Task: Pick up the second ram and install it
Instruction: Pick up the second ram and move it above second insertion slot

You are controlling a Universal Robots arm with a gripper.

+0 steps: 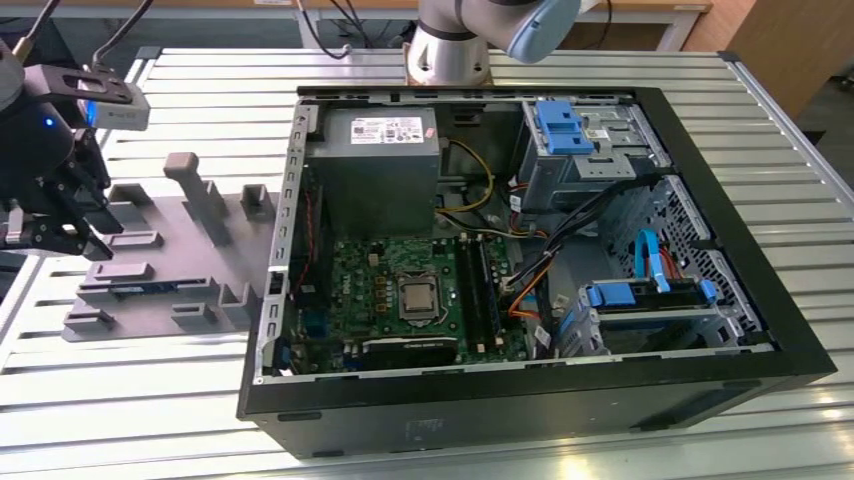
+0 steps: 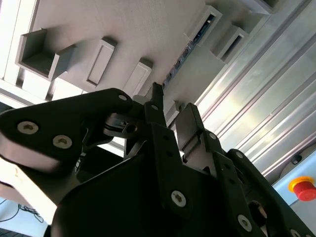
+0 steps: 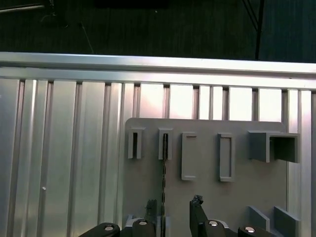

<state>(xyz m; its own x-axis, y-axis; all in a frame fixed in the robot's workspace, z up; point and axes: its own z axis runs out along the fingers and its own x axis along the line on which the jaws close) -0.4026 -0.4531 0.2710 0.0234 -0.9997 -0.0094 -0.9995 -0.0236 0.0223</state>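
The second ram (image 3: 164,168) stands on its thin edge in a slot of the grey fixture plate (image 3: 207,197). It appears as a dark blue strip (image 1: 134,289) in the exterior view and as a thin line (image 2: 186,51) in the second wrist view. My gripper (image 3: 174,210) hovers over one end of the stick. It is open, its fingers (image 3: 197,207) apart with the stick's line running between them, closer to one finger. From outside, the gripper (image 1: 60,235) hangs at the far left of the exterior view, above the plate's end. The gripper (image 2: 170,106) holds nothing.
The open computer case (image 1: 747,250) lies to the exterior view's right of the plate, with the green motherboard (image 1: 387,275) and its long black slots (image 1: 477,285) inside. Upright grey holders (image 1: 200,195) rise from the plate. The slatted metal table (image 3: 59,148) lies under everything.
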